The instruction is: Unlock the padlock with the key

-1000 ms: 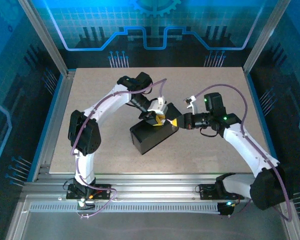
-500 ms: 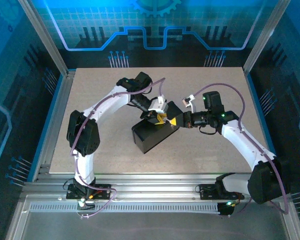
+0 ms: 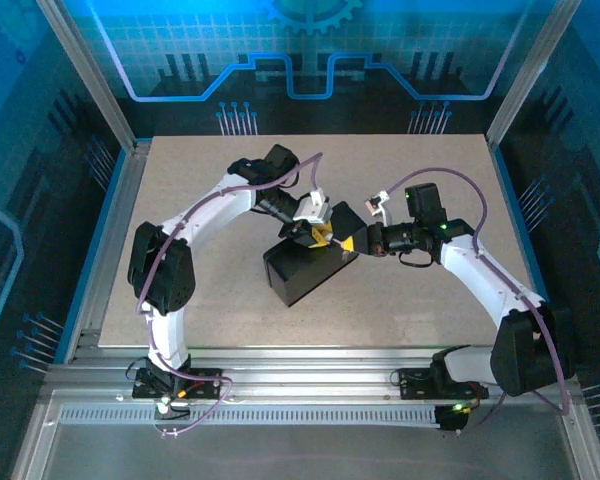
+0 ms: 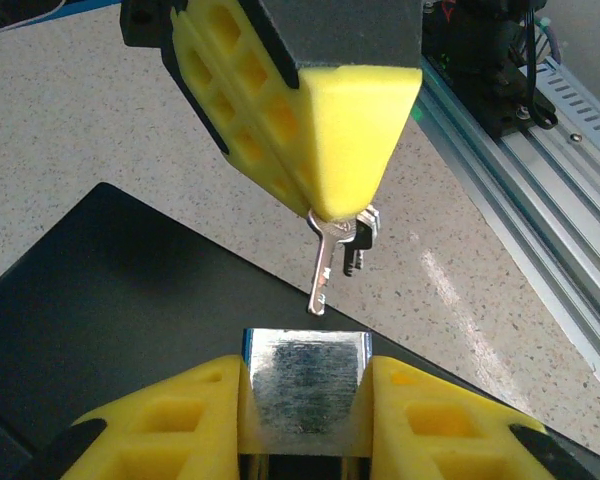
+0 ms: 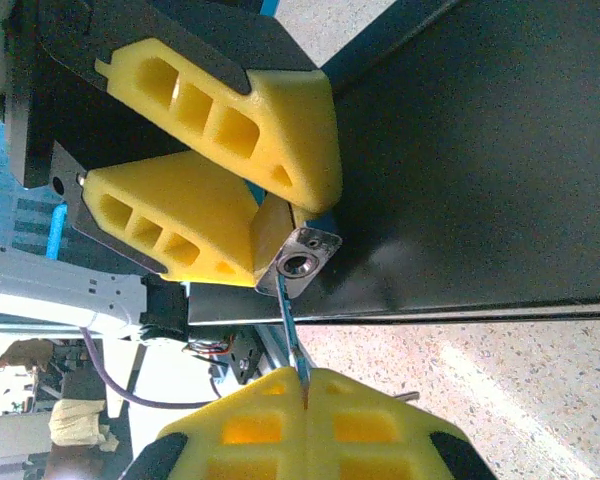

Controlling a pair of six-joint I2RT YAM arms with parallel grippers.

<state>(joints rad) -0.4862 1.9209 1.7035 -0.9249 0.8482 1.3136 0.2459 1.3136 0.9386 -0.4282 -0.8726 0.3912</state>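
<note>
Left claw (image 4: 305, 400): narrowed onto the padlock (image 4: 305, 375), one yellow finger pressed against each side of the lock's body; in the top view it (image 3: 320, 235) sits above the far end of the black box (image 3: 295, 275).
Right claw (image 5: 305, 385): squeezed tight on the key (image 5: 290, 325), the key's head pinched between the two yellow fingers and the blade sticking out past their tips.
Padlock: between the left claw's fingertips, its silvery keyhole end (image 5: 302, 255) turned toward the right claw and standing proud of the fingers.
Key: straight ahead of the right claw's tips, the thin blade (image 4: 322, 265) pointing at the padlock's end face. In the left wrist view its tip is just short of that face. In the right wrist view the blade runs up to the edge of the face, just beside the round keyhole. Whether it touches cannot be told.
Second key (image 4: 358, 240): a shorter, darker one hanging at the right claw's tip (image 4: 340, 200), just beside the first.
Claws to each other: tip to tip, close, the key's blade between them.
Black box: under and behind both claws, resting on the speckled worktop (image 3: 410, 300).
</note>
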